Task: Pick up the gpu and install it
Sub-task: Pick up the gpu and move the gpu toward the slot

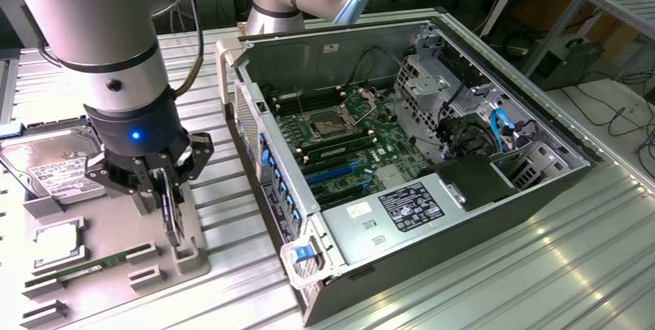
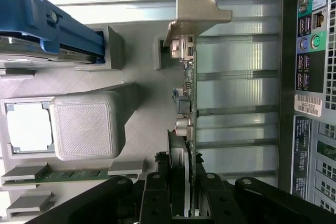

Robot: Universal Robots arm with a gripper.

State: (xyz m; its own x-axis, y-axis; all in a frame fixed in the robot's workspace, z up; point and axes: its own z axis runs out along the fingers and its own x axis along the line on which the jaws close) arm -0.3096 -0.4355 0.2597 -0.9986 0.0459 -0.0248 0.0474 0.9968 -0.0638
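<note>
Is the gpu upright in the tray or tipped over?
Upright on edge: the gpu stands over the gray tray, bracket beside a holder slot, jaws against both faces. Seated or lifted, cannot tell.

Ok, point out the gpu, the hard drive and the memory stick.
gpu point(image 2: 193, 87), wrist view, green card edge.
hard drive point(image 1: 54, 167), exterior view, white label.
memory stick point(image 1: 97, 265), exterior view, middle of strip.

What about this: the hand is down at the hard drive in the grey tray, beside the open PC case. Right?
Not the hard drive: the hand is down at the gpu in the grey tray, beside the open PC case. The wrist view shows the card edge-on between its fingers.
</note>
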